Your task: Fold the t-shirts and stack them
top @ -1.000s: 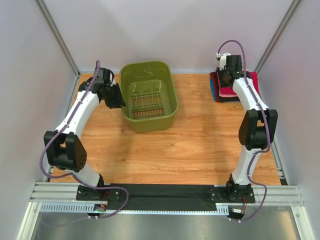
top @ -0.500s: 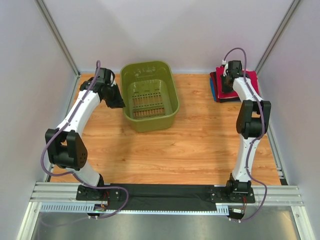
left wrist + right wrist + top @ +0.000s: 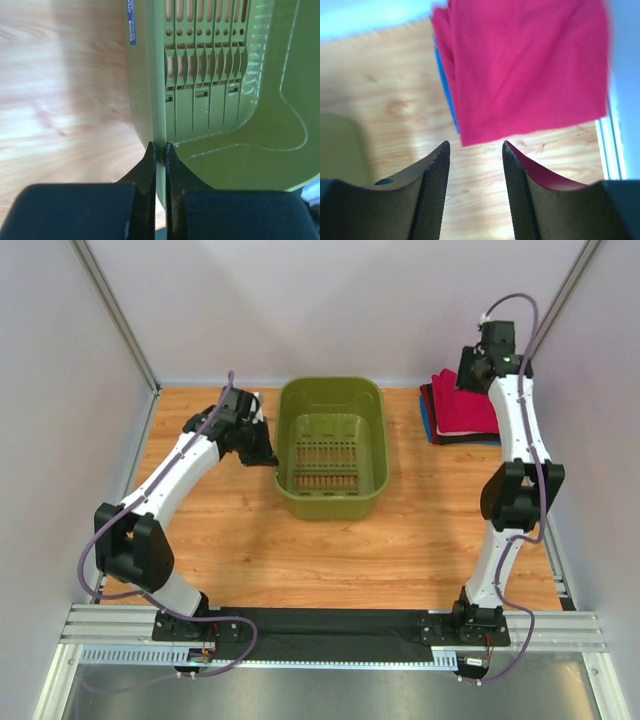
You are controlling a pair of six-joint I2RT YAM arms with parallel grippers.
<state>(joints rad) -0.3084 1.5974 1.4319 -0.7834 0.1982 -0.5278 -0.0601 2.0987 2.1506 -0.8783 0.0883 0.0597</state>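
A stack of folded t-shirts [image 3: 466, 412] lies at the table's far right, with a crimson-red one [image 3: 525, 65] on top, a blue edge [image 3: 445, 85] on its left side and black cloth under it. My right gripper [image 3: 470, 373] hangs above the stack's far side. In the right wrist view it [image 3: 475, 146] is open and empty, well clear of the cloth. My left gripper [image 3: 271, 454] is shut on the left rim of the olive-green basket [image 3: 333, 450]. The left wrist view shows its fingers [image 3: 149, 165] pinching that thin rim [image 3: 160, 145].
The basket [image 3: 225, 100] is empty and stands at the middle of the wooden table [image 3: 400, 540]. Grey walls close in on both sides and at the back. A metal rail [image 3: 330, 625] carries both arm bases at the near edge.
My left gripper shut on the basket's rim, and the basket moved right towards the table's middle. My right gripper rose off the stack and opened wider.
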